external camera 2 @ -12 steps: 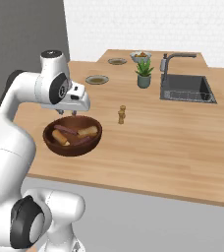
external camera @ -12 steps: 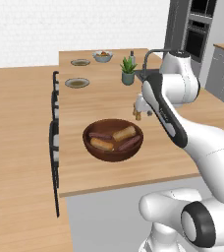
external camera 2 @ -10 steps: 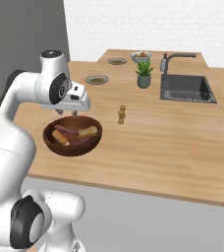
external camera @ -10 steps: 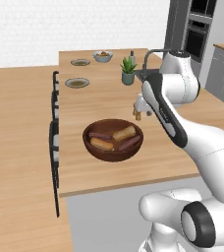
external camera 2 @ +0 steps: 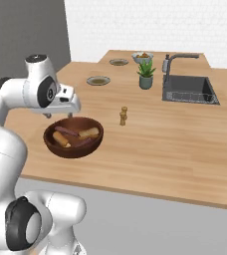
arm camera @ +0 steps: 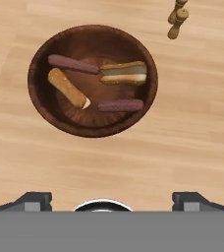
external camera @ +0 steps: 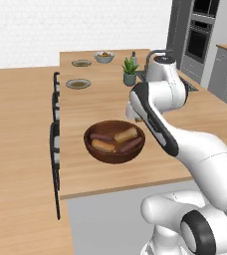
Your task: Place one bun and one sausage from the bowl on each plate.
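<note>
Wooden bowl (arm camera: 93, 81) on the table (arm camera: 192, 128) held two buns (arm camera: 67, 88) and two sausages (arm camera: 73, 64), each lying roughly crosswise in the hand view. Tool (arm camera: 112, 199) hung above, tips wide apart and empty. Two distant plates (external camera: 77, 84): contents indistinct. A small pepper mill (external camera 2: 123, 115) stood nearby.

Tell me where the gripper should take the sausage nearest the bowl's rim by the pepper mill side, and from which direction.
Probably at its middle, from straight above, with the fingers across its short width. That sausage lies flat and apart from the split bun in the bowl, so both long sides look free. The gripper is open above the counter, beside the bowl.
</note>
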### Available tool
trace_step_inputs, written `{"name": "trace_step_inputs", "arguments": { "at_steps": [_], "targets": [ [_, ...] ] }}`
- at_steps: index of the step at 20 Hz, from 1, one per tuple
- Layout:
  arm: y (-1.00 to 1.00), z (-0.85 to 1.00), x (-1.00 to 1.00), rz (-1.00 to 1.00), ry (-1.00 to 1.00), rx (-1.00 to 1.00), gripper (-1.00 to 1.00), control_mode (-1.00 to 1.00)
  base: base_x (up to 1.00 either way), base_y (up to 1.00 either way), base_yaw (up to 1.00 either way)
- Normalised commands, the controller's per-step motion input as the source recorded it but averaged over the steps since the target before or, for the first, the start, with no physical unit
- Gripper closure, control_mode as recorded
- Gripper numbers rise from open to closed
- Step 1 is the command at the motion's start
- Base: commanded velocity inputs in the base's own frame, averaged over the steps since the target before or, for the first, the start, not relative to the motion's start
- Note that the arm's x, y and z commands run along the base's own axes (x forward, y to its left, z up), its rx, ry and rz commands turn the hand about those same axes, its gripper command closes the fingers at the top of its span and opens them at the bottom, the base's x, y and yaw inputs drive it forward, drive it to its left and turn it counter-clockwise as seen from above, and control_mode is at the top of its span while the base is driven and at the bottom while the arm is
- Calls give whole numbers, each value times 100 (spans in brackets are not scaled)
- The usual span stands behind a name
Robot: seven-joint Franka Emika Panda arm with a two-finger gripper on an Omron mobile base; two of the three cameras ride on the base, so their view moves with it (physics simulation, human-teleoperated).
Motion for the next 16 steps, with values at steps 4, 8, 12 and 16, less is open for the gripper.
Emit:
{"name": "trace_step_inputs", "arguments": {
  "at_steps": [4,8,12,16],
  "targets": [
    [56,-37,82,7,11,-11,-100,-100,0,0,0],
    [17,-48,71,11,22,-3,-100,-100,0,0,0],
    [0,-56,52,16,24,10,-100,-100,0,0,0],
    [8,-50,17,21,11,20,-100,-100,0,0,0]
  ]
}}
